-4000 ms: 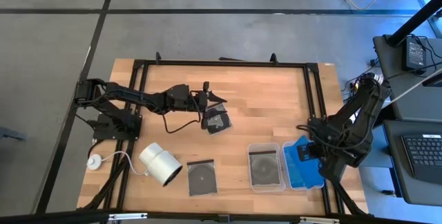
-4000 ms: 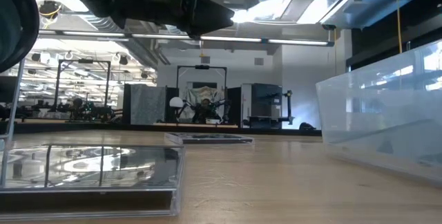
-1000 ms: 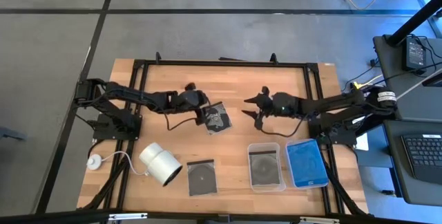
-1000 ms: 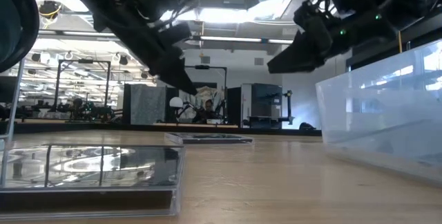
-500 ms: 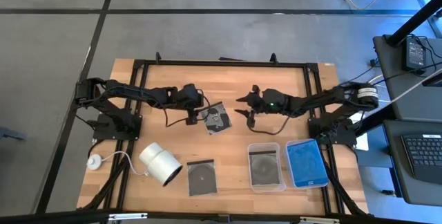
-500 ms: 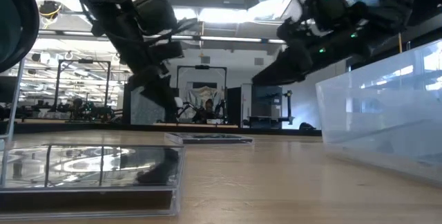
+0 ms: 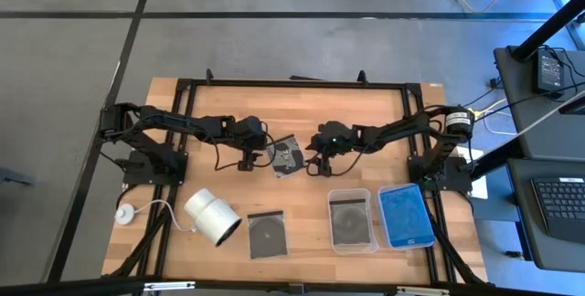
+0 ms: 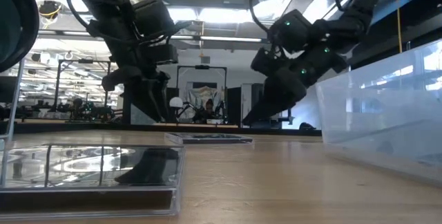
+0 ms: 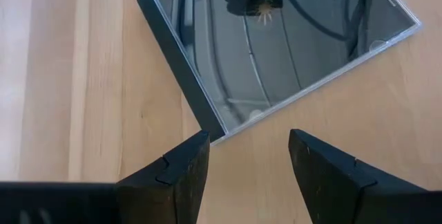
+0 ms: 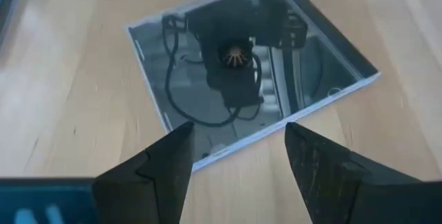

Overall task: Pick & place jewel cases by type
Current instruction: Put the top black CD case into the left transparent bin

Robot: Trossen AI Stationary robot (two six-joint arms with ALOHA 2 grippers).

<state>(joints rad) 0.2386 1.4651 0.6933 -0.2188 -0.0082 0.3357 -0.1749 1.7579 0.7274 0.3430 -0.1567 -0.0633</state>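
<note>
A dark grey/clear jewel case (image 7: 286,154) lies flat on the wooden table, mid-table, and also shows in the left wrist view (image 9: 276,44) and the right wrist view (image 10: 248,65). My left gripper (image 7: 245,157) is open and empty just to its left, fingers pointing down, the case's near corner just ahead of them (image 9: 248,162). My right gripper (image 7: 315,156) is open and empty just to its right, the case's edge ahead of its fingers (image 10: 238,158). A second dark case (image 7: 266,234) lies flat near the front edge. Another dark case lies in a clear tray (image 7: 352,220). A blue case (image 7: 405,214) lies in the tray beside it.
A white cylinder (image 7: 213,216) lies on its side at the front left, with a cord and a small white disc (image 7: 126,211). The two clear trays stand side by side at the front right. A black frame (image 7: 292,84) runs along the table's edges.
My right gripper has gone toward the table's left edge and down, up to the right side of the mid-table dark case. My left gripper has drawn back a little from that case toward the left edge and tipped down. The case has stayed flat in place.
</note>
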